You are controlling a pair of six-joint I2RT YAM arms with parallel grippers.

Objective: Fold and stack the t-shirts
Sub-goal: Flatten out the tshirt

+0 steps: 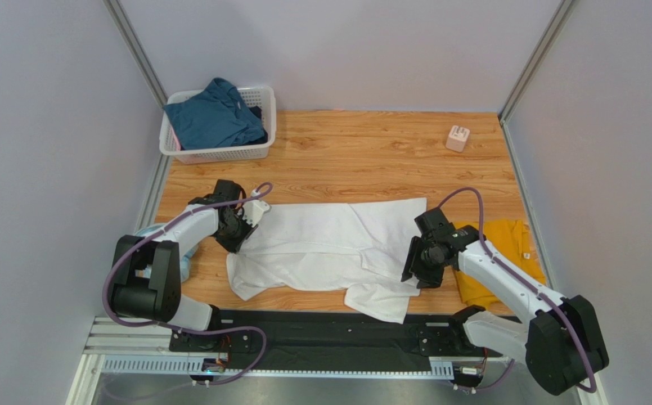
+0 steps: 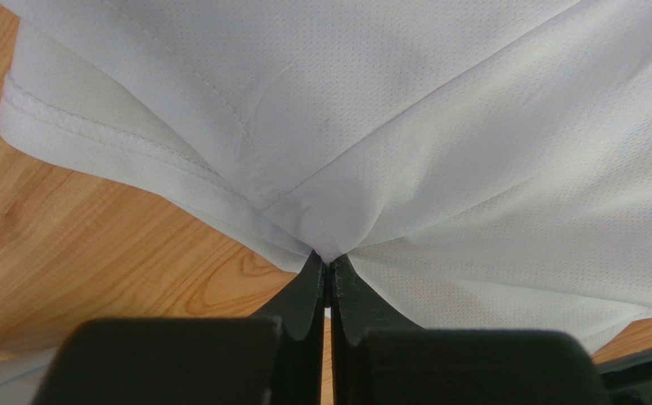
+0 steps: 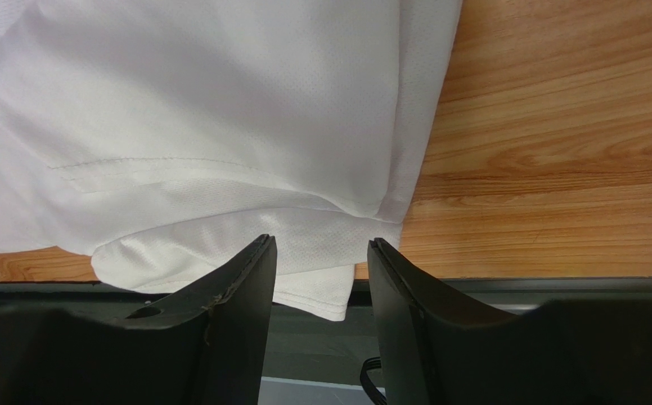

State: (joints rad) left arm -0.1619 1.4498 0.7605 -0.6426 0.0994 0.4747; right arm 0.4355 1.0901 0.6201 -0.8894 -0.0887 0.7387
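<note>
The white shirt (image 1: 329,245) lies spread near the middle of the table (image 1: 363,152), its long axis running from 9 to 3 o'clock in the top view, between the two arms. A loose flap hangs off its near edge toward 5 o'clock.

The left gripper (image 2: 326,263) sits at the shirt's 9 o'clock end. Its jaws are pressed together on a pinch of white cloth, and in the left wrist view creases fan out from that pinch toward 12 o'clock. From these jaws the rest of the shirt lies toward 3 o'clock. The left arm is bent at the elbow, its forearm reaching to 2 o'clock and its wrist turned in toward the cloth.

The right gripper (image 3: 321,245) is at the opposite end, at the shirt's 3 o'clock edge by the flap. Its jaws stand about half apart and grip nothing. In the right wrist view a folded corner of the hem shows in the gap between them, and the cloth spreads from there toward 11 o'clock. This arm reaches from its base toward 10 o'clock, wrist angled down.

The coming move probably turns on the right jaws closing on that hem, so both ends are held along the long axis.

The yellow shirt (image 1: 507,253) lies at 3 o'clock under the right arm. The teal shirt (image 1: 215,114) sits in the basket (image 1: 219,153) at 11 o'clock.
</note>
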